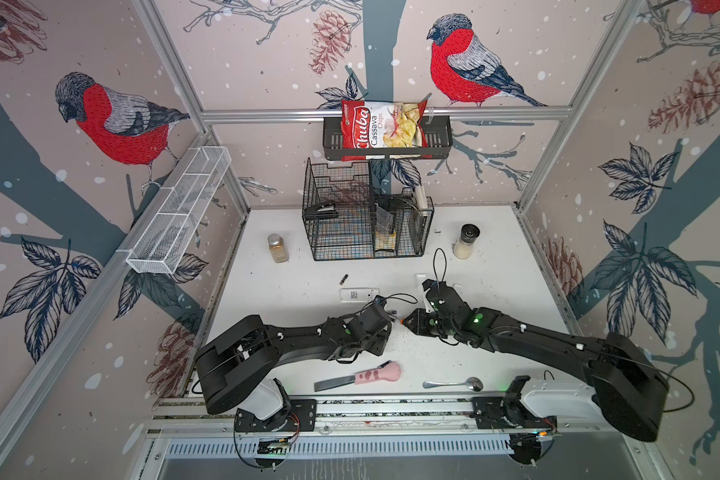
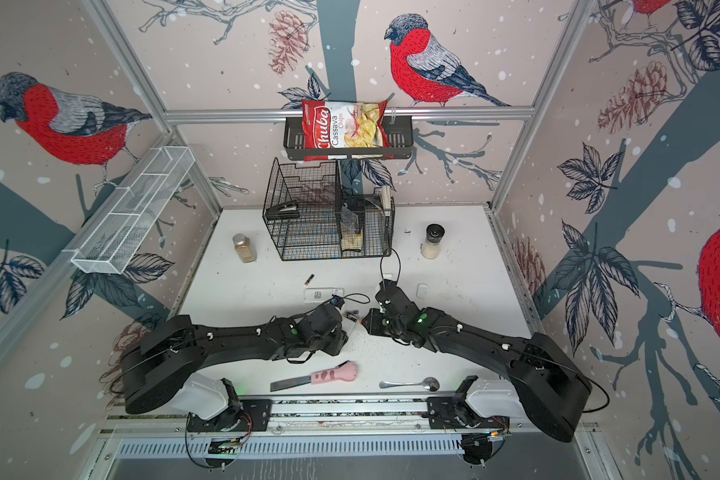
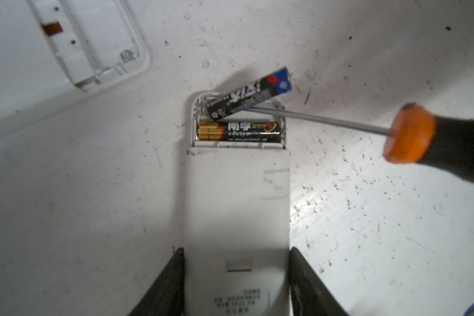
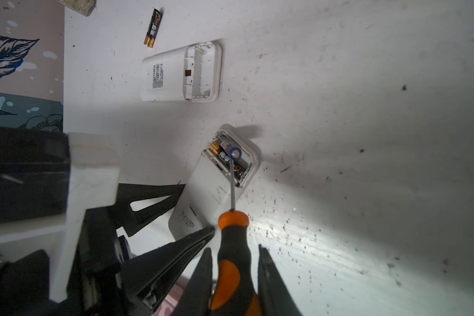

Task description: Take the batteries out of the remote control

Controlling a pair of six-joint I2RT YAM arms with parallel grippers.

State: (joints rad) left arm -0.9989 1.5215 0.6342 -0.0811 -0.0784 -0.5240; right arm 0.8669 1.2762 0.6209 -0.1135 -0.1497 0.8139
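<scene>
While our left tool (image 3: 236, 251) clamps the remote (image 3: 236, 197) and our right tool (image 4: 234, 249) grips the screwdriver (image 3: 411, 134), its blade sits under the raised battery (image 3: 251, 94), lying across the remote, lifted end toward the right tool; flat battery (image 3: 240, 132) alongside

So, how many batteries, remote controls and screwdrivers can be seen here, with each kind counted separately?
Batteries: 3 (loose battery, raised battery, seated battery)
Remote controls: 2 (held remote, empty remote)
Screwdrivers: 1 (screwdriver)
Total: 6
</scene>
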